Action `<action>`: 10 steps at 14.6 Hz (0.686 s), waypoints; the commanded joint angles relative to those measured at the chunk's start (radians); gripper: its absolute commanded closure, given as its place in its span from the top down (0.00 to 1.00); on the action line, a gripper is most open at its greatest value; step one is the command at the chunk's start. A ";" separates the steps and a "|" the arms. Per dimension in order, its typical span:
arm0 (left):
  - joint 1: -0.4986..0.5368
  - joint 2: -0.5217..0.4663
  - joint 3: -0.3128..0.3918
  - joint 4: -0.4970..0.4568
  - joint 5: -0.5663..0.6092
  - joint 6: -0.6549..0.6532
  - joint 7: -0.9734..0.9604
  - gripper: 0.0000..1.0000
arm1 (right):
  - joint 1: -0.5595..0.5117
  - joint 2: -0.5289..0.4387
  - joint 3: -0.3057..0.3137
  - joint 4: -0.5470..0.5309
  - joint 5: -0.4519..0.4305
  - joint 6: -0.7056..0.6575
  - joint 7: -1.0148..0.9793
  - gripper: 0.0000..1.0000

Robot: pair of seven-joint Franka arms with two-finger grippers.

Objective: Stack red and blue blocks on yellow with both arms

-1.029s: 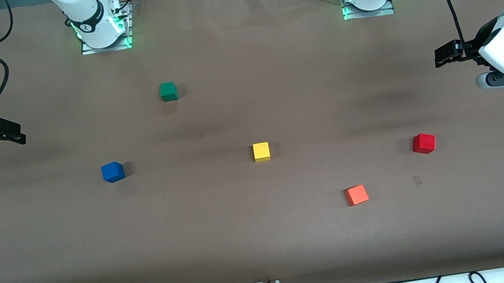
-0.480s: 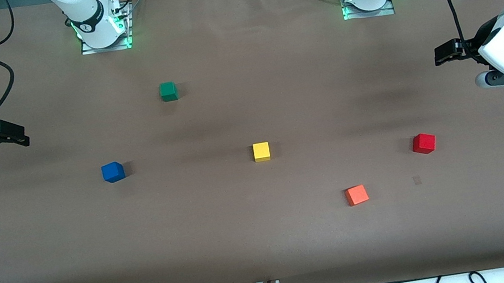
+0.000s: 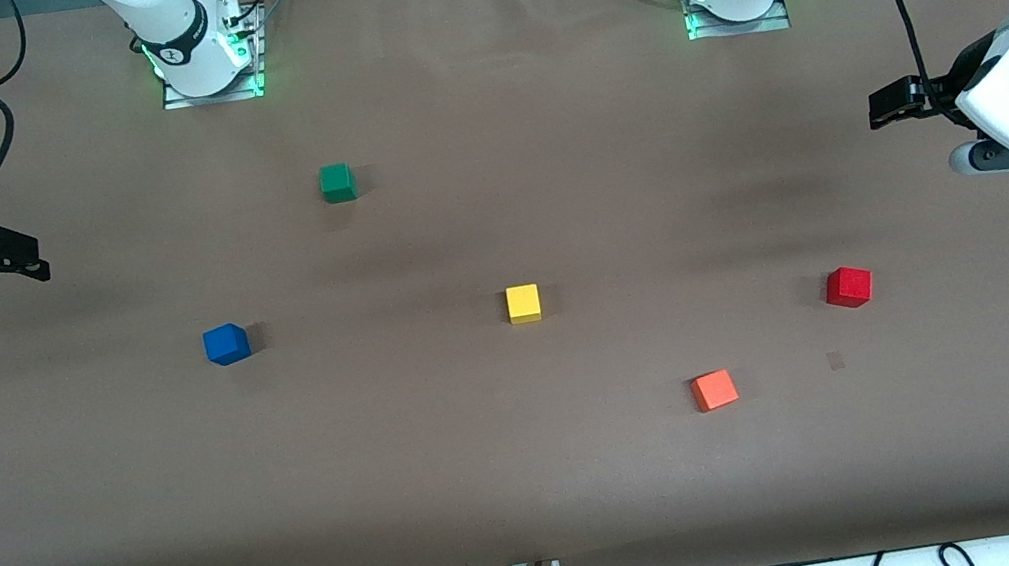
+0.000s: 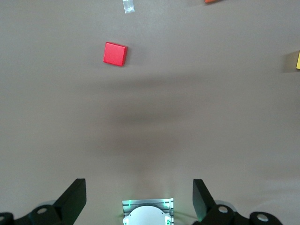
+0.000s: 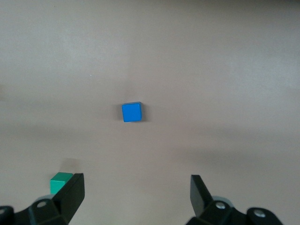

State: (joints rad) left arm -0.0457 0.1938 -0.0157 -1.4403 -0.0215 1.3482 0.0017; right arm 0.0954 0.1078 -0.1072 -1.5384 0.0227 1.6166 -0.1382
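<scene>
nothing was stacked yet; all cubes sat apart on the table (image 3: 536, 480). on the front view's clock face with the yellow cube (image 3: 523, 303) at the centre, the blue cube (image 3: 226, 344) lay at nine o'clock toward the right arm's end, and the red cube (image 3: 848, 286) at about three o'clock toward the left arm's end. an orange cube (image 3: 714, 389) at four and a green cube (image 3: 336, 182) at ten were not wanted.

the right gripper (image 3: 20, 260) hung high over its end of the table, fingers spread and empty, with blue (image 5: 131, 112) at about four o'clock from it. the left gripper (image 3: 882, 108) hung likewise, spread and empty, with red (image 4: 115, 53) at about seven o'clock from it.

so each arm was nearer its own cube: right to blue, left to red. the cubes have no long axis, so likely any square-on grip would serve.
</scene>
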 commanded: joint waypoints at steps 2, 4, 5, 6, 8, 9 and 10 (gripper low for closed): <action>0.001 0.041 0.003 0.011 -0.005 -0.005 0.009 1.00 | -0.005 0.006 -0.008 0.015 -0.009 -0.020 -0.085 1.00; 0.003 0.056 0.003 0.011 -0.005 0.003 0.009 1.00 | -0.009 0.012 -0.008 0.006 -0.010 -0.023 -0.176 1.00; 0.003 0.067 0.003 0.009 -0.003 0.024 0.009 1.00 | -0.008 0.019 -0.008 0.001 -0.012 -0.026 -0.181 1.00; 0.001 0.087 0.003 0.005 -0.003 0.047 0.011 1.00 | -0.006 0.030 -0.008 0.003 -0.012 -0.024 -0.179 1.00; 0.000 0.104 0.002 -0.026 0.029 0.098 0.050 1.00 | -0.009 0.044 -0.008 0.004 -0.009 -0.027 -0.184 1.00; -0.002 0.110 0.002 -0.047 0.060 0.121 0.108 1.00 | -0.009 0.055 -0.008 0.001 -0.006 -0.027 -0.175 1.00; 0.003 0.111 0.002 -0.063 0.077 0.143 0.156 1.00 | -0.006 0.064 -0.008 -0.020 -0.004 -0.024 -0.166 1.00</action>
State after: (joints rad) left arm -0.0453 0.3056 -0.0146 -1.4661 0.0117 1.4482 0.0666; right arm 0.0912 0.1558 -0.1165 -1.5438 0.0217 1.6021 -0.2965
